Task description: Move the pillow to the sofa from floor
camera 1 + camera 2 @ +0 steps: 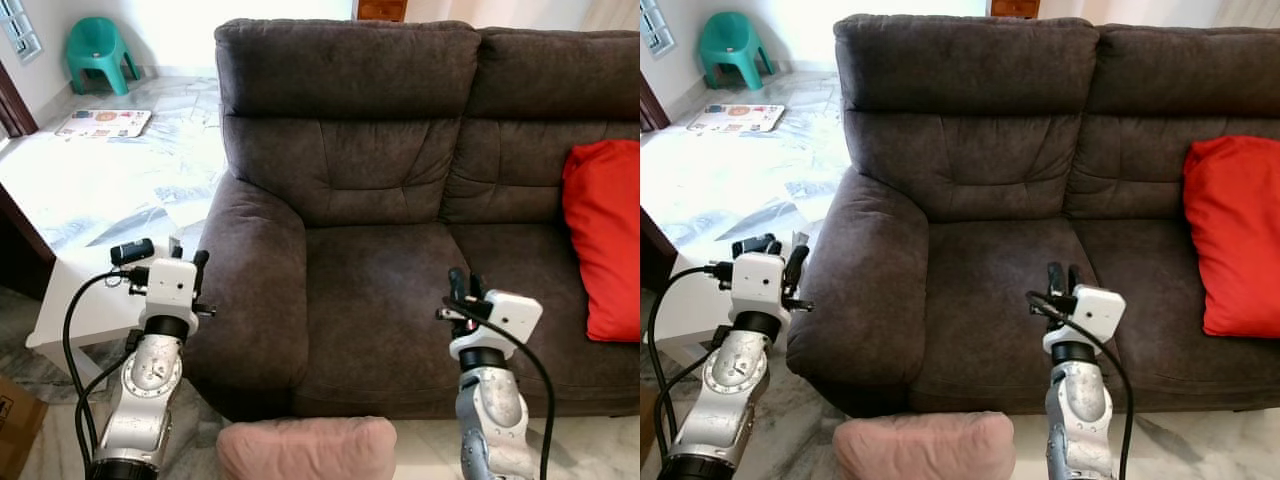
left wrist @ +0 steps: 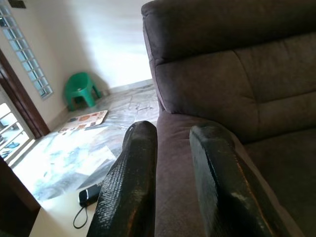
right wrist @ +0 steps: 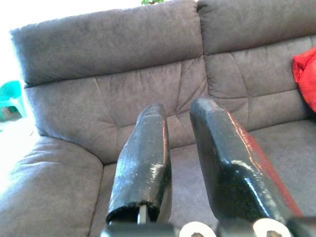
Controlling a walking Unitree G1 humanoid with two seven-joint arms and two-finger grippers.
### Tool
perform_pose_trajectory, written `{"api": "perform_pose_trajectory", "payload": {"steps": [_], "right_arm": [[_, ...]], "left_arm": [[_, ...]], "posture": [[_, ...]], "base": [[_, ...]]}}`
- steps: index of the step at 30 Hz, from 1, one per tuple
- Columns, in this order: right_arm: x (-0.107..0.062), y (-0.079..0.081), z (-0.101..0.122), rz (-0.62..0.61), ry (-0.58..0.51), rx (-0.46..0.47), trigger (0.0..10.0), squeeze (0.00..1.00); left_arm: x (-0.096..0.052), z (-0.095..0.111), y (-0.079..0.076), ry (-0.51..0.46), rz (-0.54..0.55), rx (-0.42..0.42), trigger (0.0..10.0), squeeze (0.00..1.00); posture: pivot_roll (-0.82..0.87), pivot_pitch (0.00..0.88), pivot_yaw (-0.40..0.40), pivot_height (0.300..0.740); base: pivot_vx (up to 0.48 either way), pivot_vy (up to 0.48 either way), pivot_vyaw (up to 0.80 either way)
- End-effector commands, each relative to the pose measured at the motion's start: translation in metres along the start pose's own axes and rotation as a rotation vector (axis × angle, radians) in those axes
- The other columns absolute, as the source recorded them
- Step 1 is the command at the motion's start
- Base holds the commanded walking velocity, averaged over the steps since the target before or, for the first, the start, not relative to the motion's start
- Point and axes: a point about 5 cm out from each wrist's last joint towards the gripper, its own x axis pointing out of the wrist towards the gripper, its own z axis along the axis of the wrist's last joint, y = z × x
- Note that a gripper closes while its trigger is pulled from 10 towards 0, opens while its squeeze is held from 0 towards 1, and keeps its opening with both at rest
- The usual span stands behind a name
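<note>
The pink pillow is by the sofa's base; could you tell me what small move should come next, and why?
Probably lower both arms toward the pink pillow: it lies on the floor between them, while the left pincer and right pincer are raised, slightly parted and holding nothing, before the sofa.

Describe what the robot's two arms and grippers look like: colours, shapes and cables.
Both arms are silver metal with rounded joints and a white boxy wrist block. A black cable loops along each. The left gripper and right gripper each have two long black fingers, textured on the inner face.
</note>
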Motion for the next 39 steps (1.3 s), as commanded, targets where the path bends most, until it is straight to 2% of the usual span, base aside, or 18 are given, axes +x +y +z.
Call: {"api": "perform_pose_trajectory", "payload": {"steps": [1, 9, 19, 22, 28, 39], "right_arm": [[0.003, 0.004, 0.006, 0.020, -0.008, 0.005, 10.0, 0.00], [0.015, 0.007, 0.020, 0.064, -0.042, 0.000, 10.0, 0.00], [0.014, 0.006, 0.023, 0.072, -0.040, -0.012, 10.0, 0.00], [0.018, 0.010, 0.023, 0.092, -0.033, -0.034, 10.0, 0.00], [0.022, 0.006, 0.027, 0.094, -0.027, -0.042, 10.0, 0.00], [0.022, 0.008, 0.027, 0.113, -0.022, -0.046, 10.0, 0.00]], "left_arm": [[-0.001, 0.004, 0.007, -0.005, 0.049, -0.020, 10.0, 0.00], [0.003, 0.007, 0.008, -0.016, 0.087, -0.032, 10.0, 0.00], [0.005, 0.007, 0.001, -0.017, 0.063, -0.045, 10.0, 0.00], [0.010, 0.008, -0.001, -0.017, 0.065, -0.053, 10.0, 0.00], [0.010, 0.006, -0.007, -0.015, 0.056, -0.063, 10.0, 0.00], [0.011, 0.006, -0.006, -0.017, 0.058, -0.061, 10.0, 0.00]], "posture": [[0.13, 0.000, -0.053, 0.740], [0.13, 0.000, -0.081, 0.740], [0.11, 0.000, -0.076, 0.740], [0.09, 0.000, -0.077, 0.740], [0.08, 0.000, -0.080, 0.740], [0.08, 0.000, -0.085, 0.740]], "base": [[0.000, 0.000, 0.00], [0.000, 0.000, 0.00], [0.000, 0.000, 0.00], [0.000, 0.000, 0.00], [0.000, 0.000, 0.00], [0.000, 0.000, 0.00]]}}
